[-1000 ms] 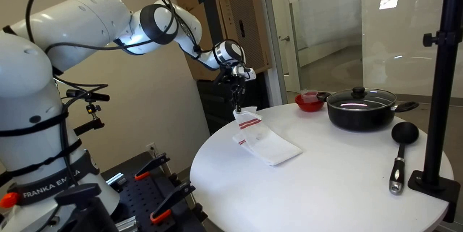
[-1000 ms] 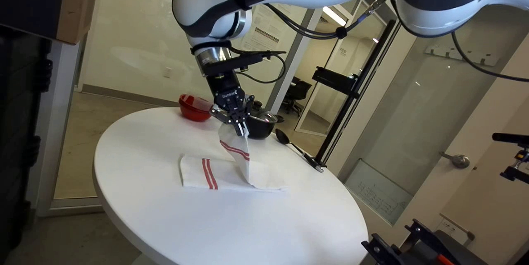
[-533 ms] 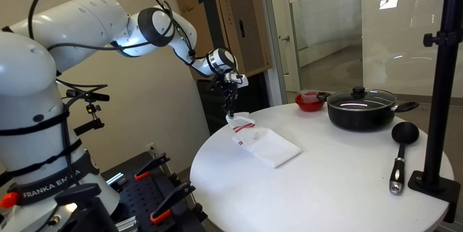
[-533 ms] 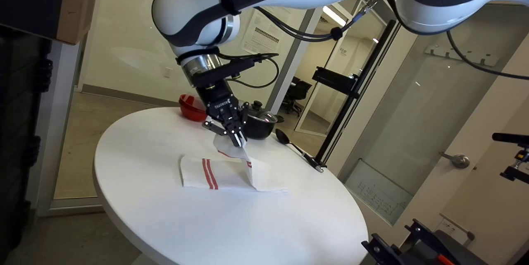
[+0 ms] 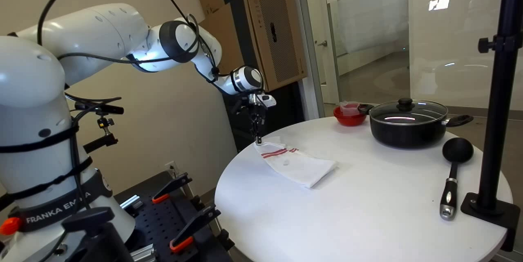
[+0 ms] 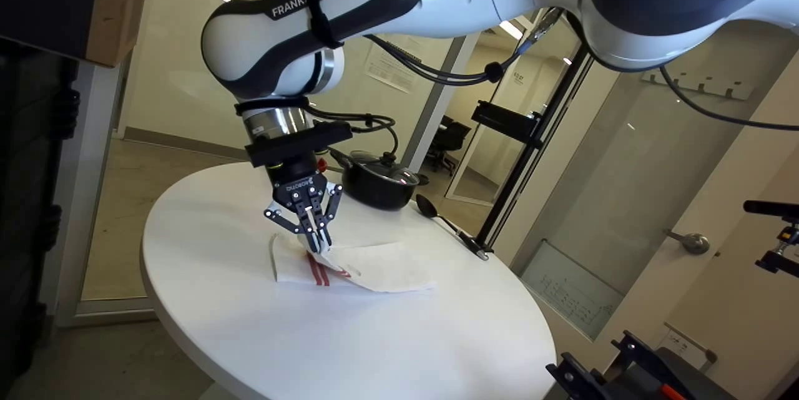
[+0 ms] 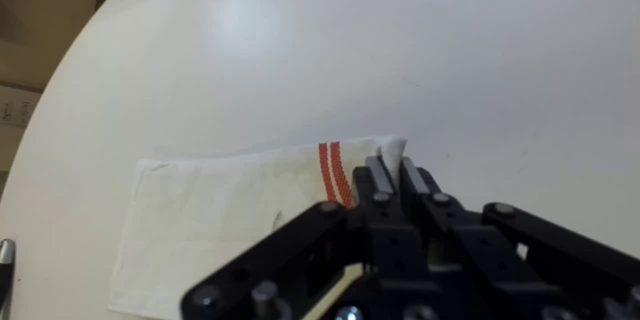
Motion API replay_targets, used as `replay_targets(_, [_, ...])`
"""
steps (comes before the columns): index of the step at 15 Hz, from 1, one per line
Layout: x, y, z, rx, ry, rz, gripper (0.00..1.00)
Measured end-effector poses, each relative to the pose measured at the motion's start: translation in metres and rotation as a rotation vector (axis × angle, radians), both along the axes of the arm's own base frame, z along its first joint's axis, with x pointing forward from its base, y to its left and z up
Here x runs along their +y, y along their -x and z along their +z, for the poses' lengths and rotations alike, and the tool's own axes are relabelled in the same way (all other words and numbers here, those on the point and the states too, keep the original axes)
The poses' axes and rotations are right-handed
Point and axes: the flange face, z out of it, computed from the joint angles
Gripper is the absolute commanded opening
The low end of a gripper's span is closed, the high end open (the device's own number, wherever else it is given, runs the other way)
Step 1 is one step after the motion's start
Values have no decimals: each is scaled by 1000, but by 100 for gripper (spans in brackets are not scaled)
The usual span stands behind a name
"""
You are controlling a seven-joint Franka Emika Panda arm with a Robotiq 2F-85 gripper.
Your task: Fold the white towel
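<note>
The white towel with red stripes lies on the round white table and shows in both exterior views (image 5: pixel 304 170) (image 6: pixel 390 268). It also shows in the wrist view (image 7: pixel 210 220). It is a long folded strip, with an upper flap laid over part of the lower layer. My gripper (image 5: pixel 258 141) holds a corner of that flap just above the striped end. In an exterior view the gripper (image 6: pixel 320 248) points down with its fingers close together. In the wrist view a bit of towel sticks out between the fingertips (image 7: pixel 393 165). The arms of the gripper hide part of the towel there.
A black lidded pot (image 5: pixel 404 131), a red bowl (image 5: pixel 349 120) and a black ladle (image 5: pixel 450 180) rest on the table (image 5: pixel 347 221). A black pole (image 5: pixel 494 90) stands at its edge. Cardboard boxes (image 5: pixel 273 37) are stacked behind the arm.
The gripper has moved down and toward the striped end of the towel, carrying the flap. The flap was raised and now lies lower over the bottom layer.
</note>
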Motion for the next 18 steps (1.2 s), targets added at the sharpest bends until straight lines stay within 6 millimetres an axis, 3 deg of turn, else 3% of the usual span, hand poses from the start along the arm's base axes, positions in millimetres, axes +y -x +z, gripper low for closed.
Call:
replay_targets(4, [-9,-14,-10,-70,-81,-86,2])
replay_targets(12, [-68,-62,6,-180,-283,-310,2])
replay_targets(14, [-67,-65,9,-189,-293,-312,2])
replay_targets(17, [-45,-59,10,-192,-303,-284,3])
replay_targets(18, [-33,-55,11,-191,-303,-265,33])
